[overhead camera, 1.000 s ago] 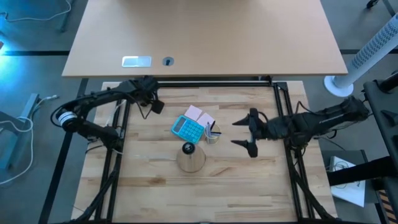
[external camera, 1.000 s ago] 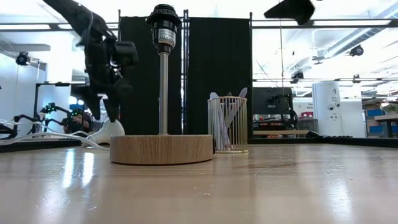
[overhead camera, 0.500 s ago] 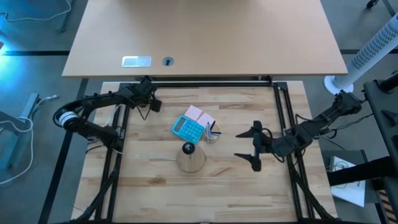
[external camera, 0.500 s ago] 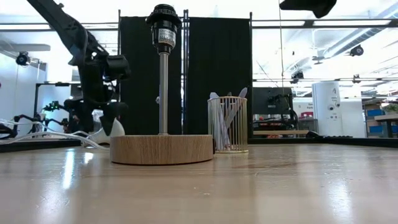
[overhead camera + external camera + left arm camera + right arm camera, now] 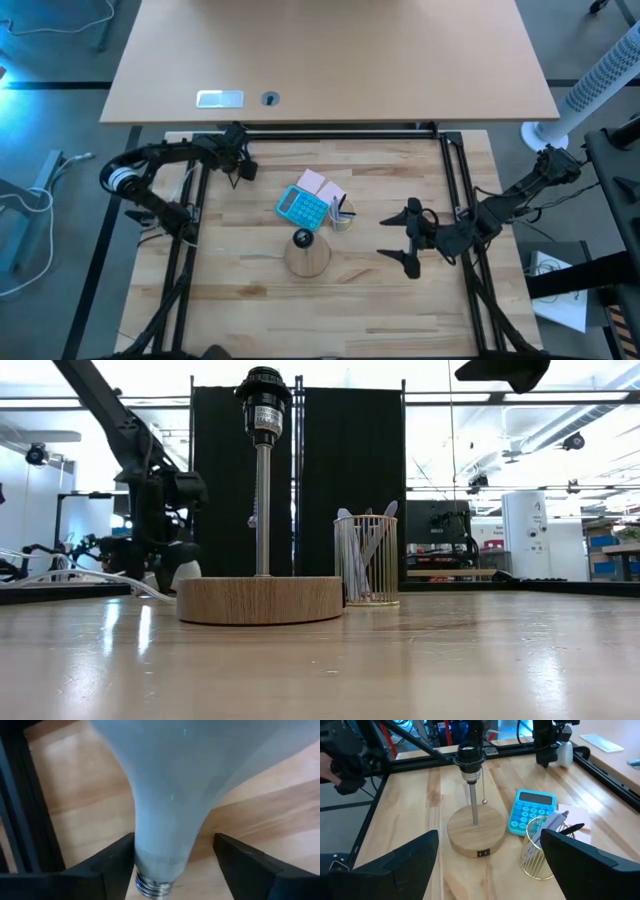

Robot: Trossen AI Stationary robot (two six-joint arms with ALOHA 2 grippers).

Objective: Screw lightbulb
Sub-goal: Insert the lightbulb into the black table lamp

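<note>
The frosted white lightbulb (image 5: 170, 785) lies on the table at the far left and shows white behind the lamp in the low view (image 5: 186, 571). My left gripper (image 5: 243, 170) is low over it and open. Its two fingers (image 5: 112, 870) stand on either side of the bulb's narrow neck, just above the screw base (image 5: 150, 887). The lamp has a round wooden base (image 5: 308, 258) and a black socket (image 5: 264, 400) on an upright rod, and stands mid-table. My right gripper (image 5: 408, 241) is open and empty, up in the air to the right of the lamp. My left gripper stands astride the bulb's neck (image 5: 160, 845), close to the screw base. One finger (image 5: 120, 865) lies right against the neck, and I cannot tell whether it touches. The other finger (image 5: 245, 865) stands clear of the neck with a gap. The bulb rests on the table.
A blue calculator (image 5: 301, 207), pink notes (image 5: 320, 185) and a wire pen cup (image 5: 341, 217) lie just beyond the lamp. Black frame rails (image 5: 190, 230) run along the table's left, right and far sides. Bare wood lies toward the near edge.
My left gripper has gone down to the table at the far left and now stands around the bulb. My right gripper has gone toward the table's near edge as its arm drew back toward the right, and it stays open.
</note>
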